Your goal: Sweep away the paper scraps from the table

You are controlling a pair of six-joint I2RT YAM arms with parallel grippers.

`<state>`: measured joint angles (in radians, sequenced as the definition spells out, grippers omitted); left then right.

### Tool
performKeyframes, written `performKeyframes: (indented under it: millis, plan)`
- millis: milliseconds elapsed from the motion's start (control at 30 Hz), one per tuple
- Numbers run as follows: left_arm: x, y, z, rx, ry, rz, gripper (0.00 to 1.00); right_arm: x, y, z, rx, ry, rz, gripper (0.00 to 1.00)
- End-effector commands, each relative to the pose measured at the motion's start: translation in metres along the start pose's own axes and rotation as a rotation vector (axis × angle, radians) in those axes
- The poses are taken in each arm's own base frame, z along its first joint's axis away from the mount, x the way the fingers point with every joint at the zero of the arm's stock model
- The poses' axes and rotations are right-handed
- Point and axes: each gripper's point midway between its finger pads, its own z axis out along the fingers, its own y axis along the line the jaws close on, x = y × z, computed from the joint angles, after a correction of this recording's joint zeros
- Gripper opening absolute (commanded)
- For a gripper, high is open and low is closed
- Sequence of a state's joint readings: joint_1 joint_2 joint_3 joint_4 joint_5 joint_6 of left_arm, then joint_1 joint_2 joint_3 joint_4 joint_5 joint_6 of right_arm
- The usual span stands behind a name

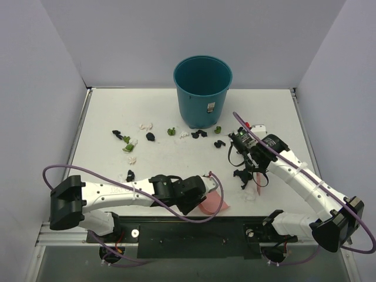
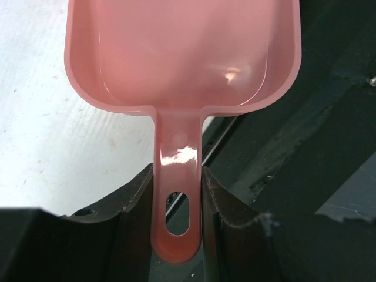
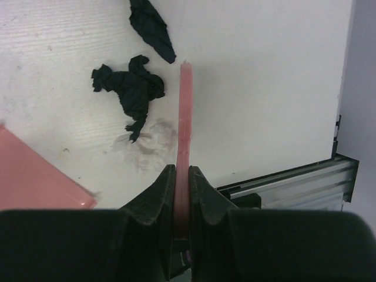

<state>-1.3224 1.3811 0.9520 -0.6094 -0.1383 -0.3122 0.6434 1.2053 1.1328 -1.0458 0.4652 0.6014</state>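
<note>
Both claws grip pink tools.
Your left claw (image 2: 178,176) clamps the dustpan (image 2: 182,53) handle, your right claw (image 3: 182,176) pinches the brush (image 3: 185,111); scraps (image 1: 150,136) lie strewn across the table (image 1: 176,160), some just beside the brush.

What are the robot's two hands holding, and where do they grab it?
The left gripper pinches the dustpan by its handle. The right gripper pinches a thin pink piece, probably the brush, at its near end.
</note>
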Motion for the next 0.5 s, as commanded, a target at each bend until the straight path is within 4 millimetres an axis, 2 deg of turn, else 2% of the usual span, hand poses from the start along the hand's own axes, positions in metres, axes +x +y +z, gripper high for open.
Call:
performKeyframes:
  millis: [0,200,467]
  plan:
    - [-0.023,-0.028,-0.002,0.098,-0.03,0.075,0.0,0.005,0.02,-0.002,-0.087,0.01,-0.025,0.0]
    - [-0.025,-0.032,0.019,0.068,-0.001,0.105,0.0,0.004,0.045,-0.007,-0.187,0.013,-0.066,0.0]
    - [-0.033,-0.019,0.045,-0.058,0.038,0.079,0.0,0.002,0.073,-0.022,-0.327,-0.002,-0.089,0.0]
